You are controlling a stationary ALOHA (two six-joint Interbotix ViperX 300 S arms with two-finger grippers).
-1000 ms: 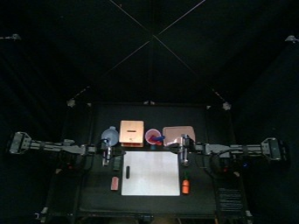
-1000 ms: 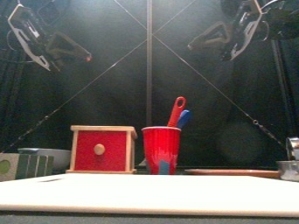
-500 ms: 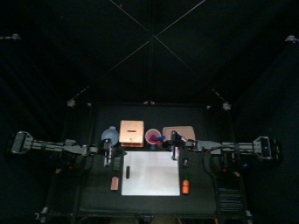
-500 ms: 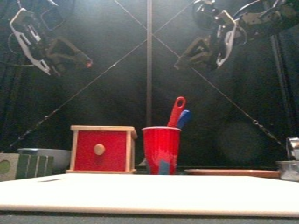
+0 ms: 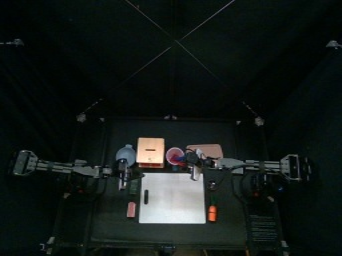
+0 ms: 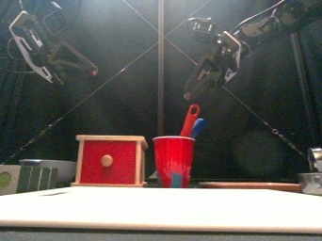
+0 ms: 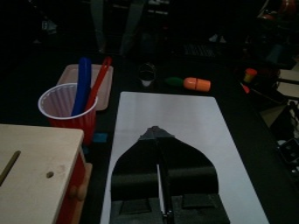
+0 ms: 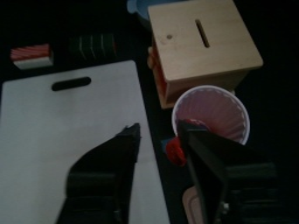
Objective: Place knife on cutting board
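Note:
A red cup (image 6: 174, 162) stands behind the white cutting board (image 6: 161, 209), with a red handle (image 6: 190, 120) and a blue handle (image 6: 199, 127) sticking out of it; the blades are hidden, so I cannot tell which is the knife. In the top view the cup (image 5: 175, 155) is just past the board (image 5: 174, 198). My right gripper (image 8: 158, 136) is open and empty, high above the cup (image 8: 212, 114) and slightly to its right (image 6: 191, 92). My left gripper (image 7: 156, 131) is shut and empty, raised over the board's left side (image 5: 123, 178).
A wooden box (image 6: 109, 160) with a red front stands left of the cup. A brown tray (image 5: 203, 152) lies to the cup's right. An orange object (image 5: 211, 213) and a small red one (image 5: 131, 208) flank the board. A green striped block (image 8: 87, 44) sits by the board's handle end.
My right gripper has moved left and lower, from the right side to above the cup. The left arm has barely moved.

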